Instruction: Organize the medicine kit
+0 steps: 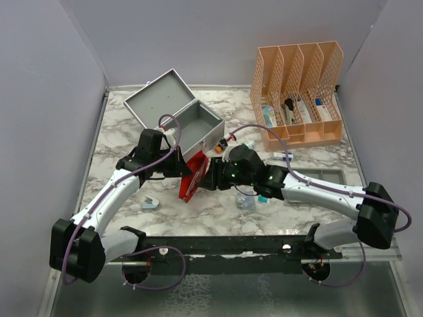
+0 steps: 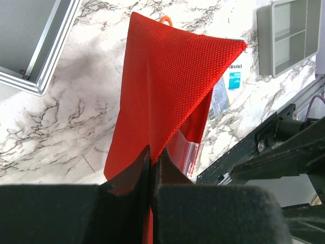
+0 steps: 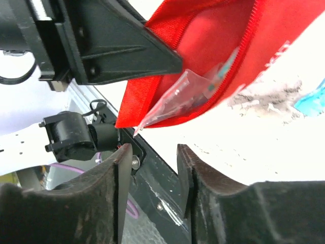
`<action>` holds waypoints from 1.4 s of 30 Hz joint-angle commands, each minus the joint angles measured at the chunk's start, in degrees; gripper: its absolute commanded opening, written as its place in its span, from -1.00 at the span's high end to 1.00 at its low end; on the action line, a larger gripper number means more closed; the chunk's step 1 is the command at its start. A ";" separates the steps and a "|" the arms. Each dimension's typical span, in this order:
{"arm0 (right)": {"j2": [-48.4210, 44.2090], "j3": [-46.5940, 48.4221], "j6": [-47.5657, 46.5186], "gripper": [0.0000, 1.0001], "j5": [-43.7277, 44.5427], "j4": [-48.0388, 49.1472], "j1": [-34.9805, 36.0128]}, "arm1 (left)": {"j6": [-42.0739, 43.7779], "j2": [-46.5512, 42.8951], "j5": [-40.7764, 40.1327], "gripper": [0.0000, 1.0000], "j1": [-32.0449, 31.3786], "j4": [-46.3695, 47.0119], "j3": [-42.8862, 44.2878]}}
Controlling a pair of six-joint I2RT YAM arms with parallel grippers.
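Though the left jaws pinch the red pouch (image 1: 193, 177), the right jaws stand spread just short of its mouth, where a clear bag (image 3: 177, 96) pokes toward them. Behind both, toward the bench's (image 1: 198, 211) far-left corner, the kit (image 1: 188, 122) lies open, nearer the left arm (image 1: 112, 191).

Top view: bright, even light from above. Soft, short shadows lie under both arms on the marble tabletop (image 1: 218, 214). Sharp across the frame, corners included.

Left wrist view: red pouch (image 2: 167, 86) well lit, weave crisp. Left jaws near-black, surface detail lost.

Right wrist view: tabletop blown out to plain white. Right jaws dark, soft, out of focus in the foreground.
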 commanded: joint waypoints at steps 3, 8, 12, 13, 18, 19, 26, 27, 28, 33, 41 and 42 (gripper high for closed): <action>-0.24 -1.32 6.04 0.03 5.22 0.41 0.43 | -1.63 -0.38 -1.27 1.00 -0.38 0.31 0.96; 4.03 1.68 6.45 -0.07 3.93 0.97 0.40 | -1.69 -0.12 -1.46 1.00 -0.34 0.29 0.69; 6.91 1.95 7.84 -0.05 4.26 2.09 0.43 | -1.66 -0.06 -1.41 1.00 -0.40 0.37 0.61; 7.59 1.95 8.09 -0.05 4.19 2.56 0.39 | -1.73 -0.03 -1.33 1.00 -0.39 0.30 0.52; 10.32 2.48 8.45 -0.04 3.40 4.46 0.45 | -1.70 -0.06 -0.56 1.00 -0.38 0.50 0.72; 10.70 2.55 8.44 -0.04 3.48 4.90 0.38 | -1.69 -0.06 -0.34 1.00 -0.38 0.47 0.80; 11.71 2.30 9.46 -0.06 2.10 8.51 0.44 | -1.78 -0.05 0.23 1.00 -0.36 0.77 0.81; 11.76 2.11 9.94 -0.06 2.07 8.62 0.39 | -1.67 -0.06 0.27 1.00 -0.37 0.73 0.77; 11.65 1.83 10.39 -0.07 2.11 8.77 0.44 | -1.69 -0.06 0.22 1.00 -0.39 0.81 0.76; 10.81 -0.42 12.60 -0.09 3.45 11.17 0.44 | -1.72 -0.06 0.31 1.00 -0.39 0.83 0.82; 15.17 4.32 13.97 -0.10 7.71 3.36 0.38 | -2.10 -0.49 1.16 1.00 -0.38 1.01 0.76; 15.65 4.93 14.04 -0.10 8.67 1.99 0.43 | -2.09 -0.61 1.15 1.00 -0.36 1.12 0.76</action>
